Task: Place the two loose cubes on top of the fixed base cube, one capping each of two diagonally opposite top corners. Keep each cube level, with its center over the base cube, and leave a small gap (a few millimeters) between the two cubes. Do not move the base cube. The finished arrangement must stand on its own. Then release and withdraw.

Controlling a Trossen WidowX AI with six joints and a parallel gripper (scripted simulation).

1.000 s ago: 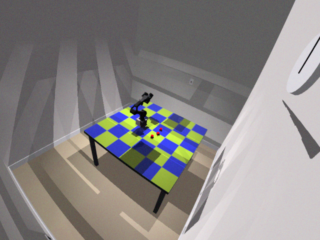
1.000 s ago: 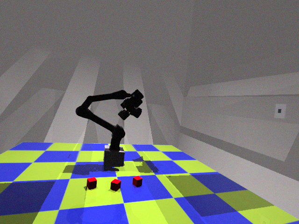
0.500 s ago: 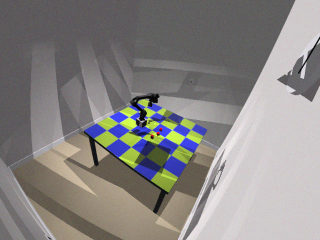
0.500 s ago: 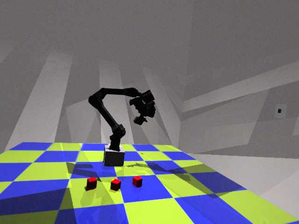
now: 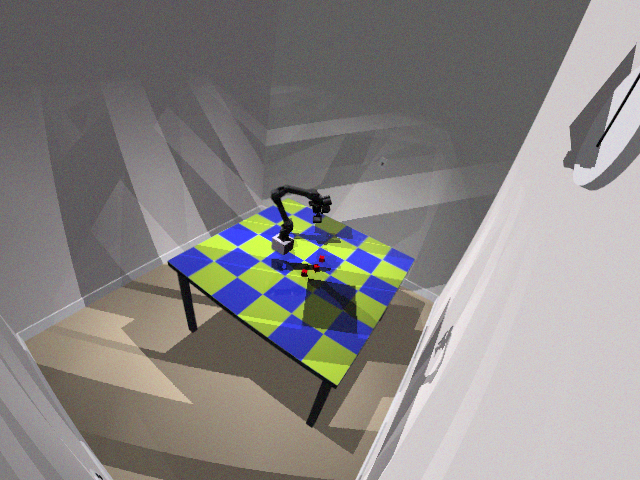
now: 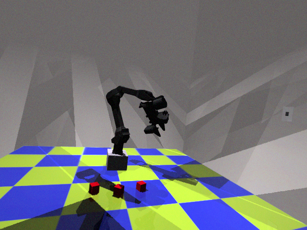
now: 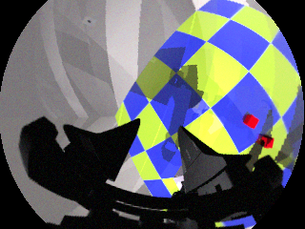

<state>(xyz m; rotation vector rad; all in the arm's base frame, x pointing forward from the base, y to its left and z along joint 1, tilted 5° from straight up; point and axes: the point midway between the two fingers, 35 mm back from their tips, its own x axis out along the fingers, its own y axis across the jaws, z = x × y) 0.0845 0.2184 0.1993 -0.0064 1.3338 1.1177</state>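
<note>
Three alike red cubes stand apart in a row on the table; I cannot tell which is the base. The right cube (image 5: pixel 321 258) (image 6: pixel 141 186) (image 7: pixel 251 120) is on a blue square. The middle cube (image 5: pixel 316 267) (image 6: pixel 118 190) (image 7: pixel 266 141) is partly in the arm's shadow. The left cube (image 6: pixel 94 188) (image 5: pixel 303 272) is on a yellow-green square and does not show in the wrist view. No cube rests on another. My gripper (image 5: pixel 321 217) (image 6: pixel 161 132) (image 7: pixel 159 125) is partly open and empty, high above the table, beyond and to the right of the cubes in the exterior view.
The checkered table (image 5: pixel 330 359) (image 6: pixel 198 212) carries the cubes and the arm's pale base block (image 5: pixel 282 244) (image 6: pixel 117 162), which stands behind the cubes in the exterior view. Dark shadows cross the table near the cubes. Walls rise behind the table.
</note>
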